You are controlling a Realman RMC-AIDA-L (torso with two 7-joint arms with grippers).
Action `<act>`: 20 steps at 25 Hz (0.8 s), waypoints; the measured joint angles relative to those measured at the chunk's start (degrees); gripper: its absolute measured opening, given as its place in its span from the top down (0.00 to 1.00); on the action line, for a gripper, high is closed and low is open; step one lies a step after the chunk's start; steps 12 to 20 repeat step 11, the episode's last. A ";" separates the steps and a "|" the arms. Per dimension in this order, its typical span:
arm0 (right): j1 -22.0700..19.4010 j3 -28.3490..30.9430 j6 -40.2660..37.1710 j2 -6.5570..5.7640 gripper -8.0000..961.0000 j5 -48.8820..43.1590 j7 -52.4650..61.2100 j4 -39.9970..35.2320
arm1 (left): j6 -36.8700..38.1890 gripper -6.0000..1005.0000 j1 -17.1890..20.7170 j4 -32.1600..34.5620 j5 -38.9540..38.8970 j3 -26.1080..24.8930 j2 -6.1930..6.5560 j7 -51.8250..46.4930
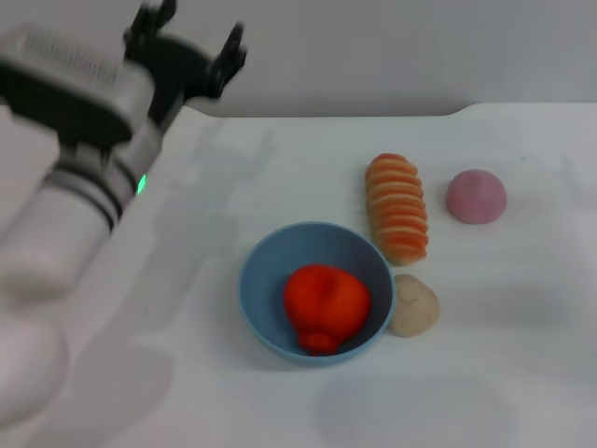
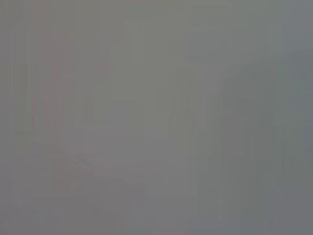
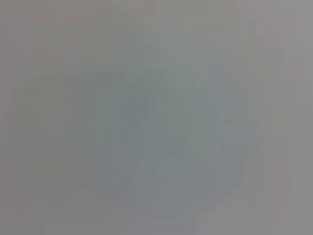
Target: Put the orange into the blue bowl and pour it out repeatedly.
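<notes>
while the orange (image 1: 325,306) sits inside the blue bowl (image 1: 264,280) at the near middle of the white table (image 1: 522,373), a beige ball (image 1: 413,305) touches the bowl's right side. beyond them lie a striped orange-and-cream roll (image 1: 398,207) and, further right, a pink dome (image 1: 476,196). the left gripper (image 1: 196,42) hangs high over the far left, well apart from everything, fingers spread and holding nothing; both wrist views are blank blur.
</notes>
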 joint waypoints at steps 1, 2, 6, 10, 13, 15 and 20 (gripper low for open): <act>-0.17 0.12 -2.54 0.00 0.36 2.24 -0.68 1.89 | -3.19 0.21 0.22 -2.66 -1.69 1.82 -0.17 -0.73; -0.34 0.29 -5.06 0.00 0.36 4.60 -1.23 3.73 | -5.96 0.21 0.33 -4.90 -3.87 3.70 -0.26 -1.45; -0.53 0.39 -8.48 0.09 0.36 10.29 -1.83 9.88 | -18.56 0.21 0.33 -12.71 -10.56 13.01 -0.40 -2.42; -1.17 0.83 -8.76 0.23 0.36 12.04 -2.04 12.60 | -26.13 0.21 1.96 -14.83 -12.99 17.84 -0.37 -2.40; -1.47 1.10 -8.78 0.31 0.36 12.08 -2.05 12.71 | -26.38 0.21 2.34 -14.80 -13.19 17.83 -0.34 -2.40; -1.47 1.10 -8.78 0.31 0.36 12.08 -2.05 12.71 | -26.38 0.21 2.34 -14.80 -13.19 17.83 -0.34 -2.40; -1.47 1.10 -8.78 0.31 0.36 12.08 -2.05 12.71 | -26.38 0.21 2.34 -14.80 -13.19 17.83 -0.34 -2.40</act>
